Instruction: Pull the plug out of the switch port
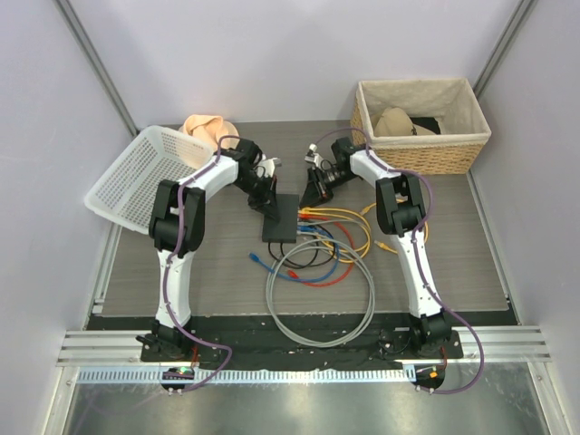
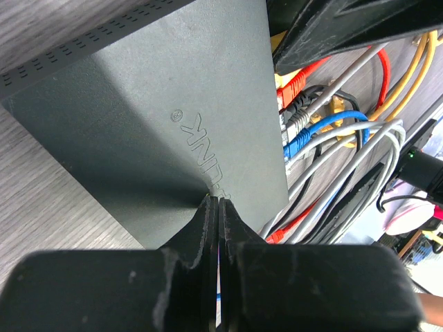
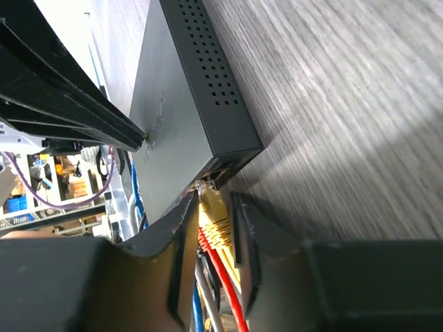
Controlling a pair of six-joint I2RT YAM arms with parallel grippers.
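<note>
Switch [image 1: 281,219] sits mid-frame in the top view, flat on the counter [image 1: 227,281], with cables [image 1: 317,243] fanning out to its right. Left hand [image 2: 216,202] is fully closed w/ nothing in it, tips pressed on the lid, so imo it's the hold-down. Right hand [image 3: 211,200] is only a bit open, one finger either side of the yellow plug [image 3: 213,216] in the end port. Can't tell if the pads actually bite. Tip: if there's a latch tab, squeeze it first, then pull straight back along the port, no twisting, left pressing down. Box is matte black, sharp-edged, w/ rows of vent holes. Plug boot is ribbed and looks rubbery. Counter is grey woodgrain, prob slippery.
</note>
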